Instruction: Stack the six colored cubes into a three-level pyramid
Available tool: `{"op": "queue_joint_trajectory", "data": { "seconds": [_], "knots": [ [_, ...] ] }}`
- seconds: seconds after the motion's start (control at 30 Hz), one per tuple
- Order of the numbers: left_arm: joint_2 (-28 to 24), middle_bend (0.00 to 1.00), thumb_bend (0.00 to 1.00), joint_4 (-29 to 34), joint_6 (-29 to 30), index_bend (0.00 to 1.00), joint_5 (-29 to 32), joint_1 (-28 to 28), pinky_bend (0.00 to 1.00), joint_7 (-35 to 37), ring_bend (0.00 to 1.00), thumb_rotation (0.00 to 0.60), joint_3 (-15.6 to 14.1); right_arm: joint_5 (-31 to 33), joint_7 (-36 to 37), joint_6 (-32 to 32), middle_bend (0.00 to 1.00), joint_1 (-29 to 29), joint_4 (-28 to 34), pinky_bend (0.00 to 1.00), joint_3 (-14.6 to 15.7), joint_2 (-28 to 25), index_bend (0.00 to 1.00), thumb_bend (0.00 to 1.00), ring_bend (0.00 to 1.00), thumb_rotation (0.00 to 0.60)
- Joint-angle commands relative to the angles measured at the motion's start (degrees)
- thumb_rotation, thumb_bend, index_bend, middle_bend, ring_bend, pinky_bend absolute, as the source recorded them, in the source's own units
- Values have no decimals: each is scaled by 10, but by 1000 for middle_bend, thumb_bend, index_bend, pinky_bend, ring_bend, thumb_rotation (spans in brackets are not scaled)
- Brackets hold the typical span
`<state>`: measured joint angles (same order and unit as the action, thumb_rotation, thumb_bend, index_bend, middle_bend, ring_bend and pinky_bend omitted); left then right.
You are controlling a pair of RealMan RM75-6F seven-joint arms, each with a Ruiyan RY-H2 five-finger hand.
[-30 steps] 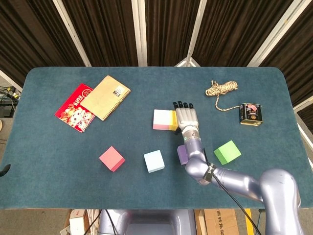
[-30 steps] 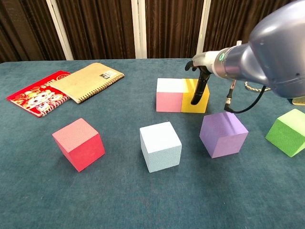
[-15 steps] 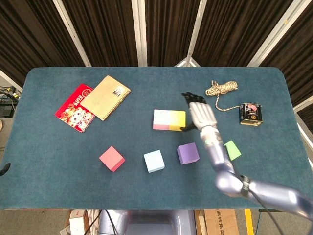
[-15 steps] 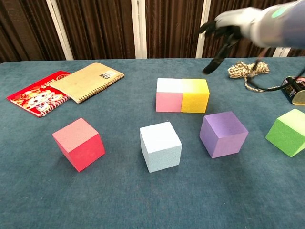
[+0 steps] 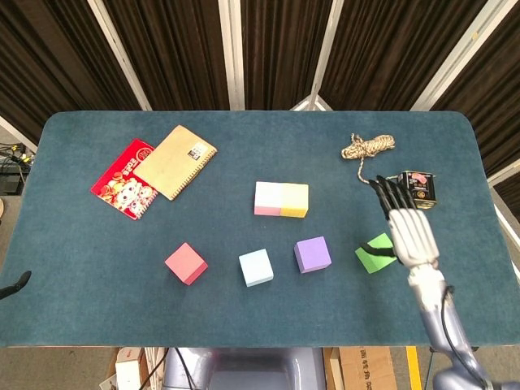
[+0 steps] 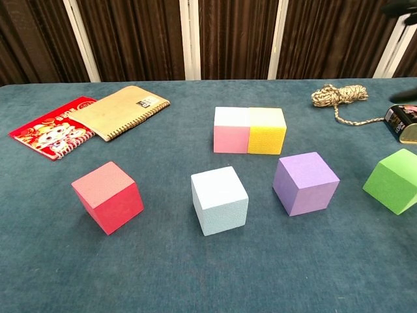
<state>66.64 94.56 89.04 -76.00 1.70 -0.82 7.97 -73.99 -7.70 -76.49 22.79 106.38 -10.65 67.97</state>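
Note:
Pink cube and yellow cube stand touching side by side mid-table. In front of them, apart from one another, lie the red cube, light blue cube, purple cube and green cube. My right hand hovers open over the green cube's right side, fingers stretched toward the far edge and holding nothing; it hides part of that cube in the head view. Only dark fingertips show in the chest view. Of my left hand only a dark fingertip is seen, at the left edge of the head view.
A red booklet and a tan notebook lie at the back left. A coil of rope and a small tin sit at the back right, the tin just beyond my right hand's fingertips.
My right hand has left the yellow cube, risen and swung right, now over the green cube. The cubes have not moved.

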Motion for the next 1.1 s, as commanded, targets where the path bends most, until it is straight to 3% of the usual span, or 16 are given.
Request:
{"op": "queue_joint_trajectory", "data": {
  "seconds": [0.03, 0.2, 0.33, 0.53, 0.7, 0.9, 1.1],
  "knots": [
    [6, 38, 239, 7, 5, 118, -12, -3, 12, 10, 0, 600, -4, -172, 88, -158, 9, -117, -128, 0, 94, 61, 0, 120, 28, 600],
    [7, 38, 218, 21, 0, 110, -17, -2, 12, 12, 0, 600, -9, -189, 51, -184, 9, -137, -151, 0, 100, 75, 0, 120, 28, 600],
    [-19, 41, 210, 88, -47, 103, -14, 26, 12, -15, 0, 600, -5, -197, 50, -182, 9, -146, -147, 0, 109, 77, 0, 120, 28, 600],
    [-55, 75, 198, 172, -98, 99, 48, 70, 12, -99, 0, 600, 25, -200, 37, -165, 9, -149, -138, 0, 113, 72, 0, 119, 26, 600],
    [-88, 85, 187, 247, -184, 91, 119, 122, 12, -151, 0, 600, 33, -188, 34, -148, 9, -149, -134, 0, 108, 72, 0, 120, 25, 600],
    [-85, 76, 138, 239, -230, 88, 160, 187, 12, -247, 0, 600, 38, -180, 27, -133, 9, -149, -131, 0, 105, 76, 0, 120, 25, 600],
    [-74, 72, 119, 197, -308, 84, 217, 258, 12, -280, 0, 600, 45, -166, 12, -119, 9, -150, -126, 0, 100, 83, 0, 120, 26, 600]
  ]
}}
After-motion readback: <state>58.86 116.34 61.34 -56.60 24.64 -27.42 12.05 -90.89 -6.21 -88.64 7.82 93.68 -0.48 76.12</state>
